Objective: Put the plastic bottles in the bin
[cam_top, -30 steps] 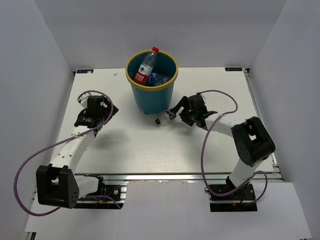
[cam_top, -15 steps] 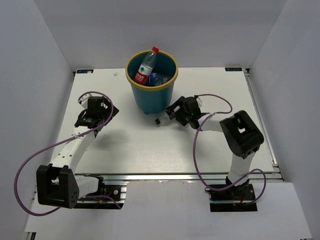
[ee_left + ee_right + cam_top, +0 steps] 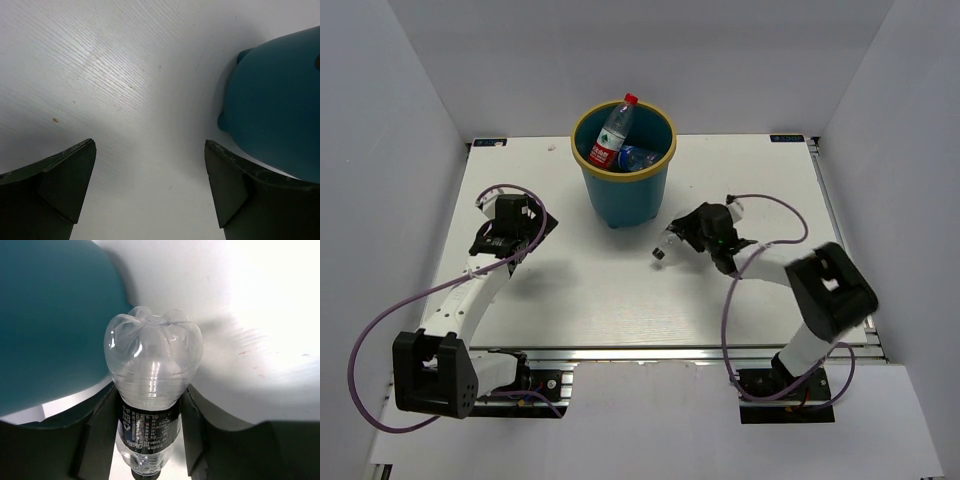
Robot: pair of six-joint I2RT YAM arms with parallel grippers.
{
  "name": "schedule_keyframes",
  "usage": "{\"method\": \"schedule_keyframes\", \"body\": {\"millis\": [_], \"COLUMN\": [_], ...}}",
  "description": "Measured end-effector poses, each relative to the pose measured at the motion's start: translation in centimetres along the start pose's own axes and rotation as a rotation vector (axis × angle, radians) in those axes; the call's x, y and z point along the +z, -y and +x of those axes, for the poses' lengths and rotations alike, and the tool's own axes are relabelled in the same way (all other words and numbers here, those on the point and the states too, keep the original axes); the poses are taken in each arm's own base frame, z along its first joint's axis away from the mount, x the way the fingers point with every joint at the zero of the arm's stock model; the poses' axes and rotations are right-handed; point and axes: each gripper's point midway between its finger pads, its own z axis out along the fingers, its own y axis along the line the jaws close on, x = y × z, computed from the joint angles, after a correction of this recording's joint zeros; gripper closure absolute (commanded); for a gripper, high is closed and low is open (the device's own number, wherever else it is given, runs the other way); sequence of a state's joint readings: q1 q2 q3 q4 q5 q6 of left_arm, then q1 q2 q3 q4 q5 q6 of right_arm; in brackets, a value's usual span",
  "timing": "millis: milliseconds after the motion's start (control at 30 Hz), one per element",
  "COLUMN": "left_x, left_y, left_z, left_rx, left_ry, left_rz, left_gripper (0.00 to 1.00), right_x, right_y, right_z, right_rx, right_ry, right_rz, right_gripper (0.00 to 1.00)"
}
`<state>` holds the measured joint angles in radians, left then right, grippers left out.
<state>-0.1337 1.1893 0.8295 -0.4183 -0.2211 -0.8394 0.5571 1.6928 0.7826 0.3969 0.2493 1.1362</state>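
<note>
one clear bottle (image 3: 151, 365) sits gripped inside the right pincer (image 3: 146, 412).

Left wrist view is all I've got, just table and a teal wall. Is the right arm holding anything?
Observer: Yes, the right end effector is shut on a clear bottle with a dark label.
Operator: Where is it relative to the bin?
Observer: Lower right of the bin in the top view, not over the rim.
Operator: Anything inside already?
Observer: A red-capped bottle leans up past the rim, a blue-labelled one beside it.
</note>
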Motion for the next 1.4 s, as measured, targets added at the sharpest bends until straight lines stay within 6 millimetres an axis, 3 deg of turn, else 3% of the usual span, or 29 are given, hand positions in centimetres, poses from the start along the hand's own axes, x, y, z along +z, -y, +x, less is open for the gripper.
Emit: {"method": "schedule_keyframes", "body": {"millis": [100,200,333,433,533,633,700,767,800,867,933,1067,1267,1333,1400], "left_x": [-0.1,0.0,0.0,0.0,0.2,0.3,0.4,0.4,0.5,0.5,0.3,-0.2,-0.6,-0.7,-0.9], "left_y": [-0.1,-0.2,-0.1,0.0,0.1,0.0,-0.2,-0.4,-0.6,-0.9,-1.3,-1.1,0.0,0.3,0.8], "left_z": [-0.2,-0.4,-0.6,-0.7,-0.7,-0.6,-0.6,-0.6,-0.7,-0.9,-1.4,-3.6,-6.1,-6.7,-7.5], "left_rx": [-0.001,-0.002,-0.004,-0.005,-0.006,-0.004,-0.003,-0.003,-0.003,-0.003,-0.001,-0.013,-0.027,-0.026,-0.026], "left_ry": [0.008,0.019,0.028,0.032,0.035,0.033,0.030,0.032,0.036,0.044,0.063,0.126,0.185,0.196,0.213], "left_rz": [-0.003,-0.011,-0.008,-0.004,-0.001,-0.008,-0.016,-0.026,-0.032,-0.048,-0.076,-0.101,-0.082,-0.080,-0.075], "left_gripper": [0.02,0.02,0.02,0.02,0.02,0.02,0.02,0.02,0.02,0.02,0.02,0.02,0.02,0.02,0.02], "right_x": [-3.9,-8.8,-14.2,-17.3,-18.2,-15.7,-12.7,-9.4,-7.8,-5.6,-4.8,-5.8,-11.0,-13.1,-14.6], "right_y": [-2.4,-7.4,-16.8,-25.0,-32.1,-35.5,-35.6,-34.3,-33.3,-31.5,-30.3,-30.2,-31.0,-29.8,-26.7], "right_z": [-4.0,-9.5,-15.7,-18.7,-20.2,-20.0,-18.6,-16.6,-15.5,-13.8,-13.0,-14.0,-18.3,-21.0,-24.1], "right_rx": [-0.060,-0.161,-0.372,-0.534,-0.673,-0.770,-0.821,-0.862,-0.882,-0.916,-0.934,-0.955,-0.943,-0.904,-0.844], "right_ry": [0.126,0.309,0.497,0.582,0.630,0.621,0.560,0.474,0.423,0.343,0.299,0.325,0.433,0.473,0.508], "right_rz": [-0.069,-0.199,-0.368,-0.528,-0.645,-0.669,-0.655,-0.624,-0.603,-0.561,-0.530,-0.503,-0.487,-0.462,-0.411], "right_gripper": [0.63,0.62,0.64,0.63,0.54,0.50,0.36,0.16,0.11,0.11,0.11,0.11,0.11,0.11,0.11]}}
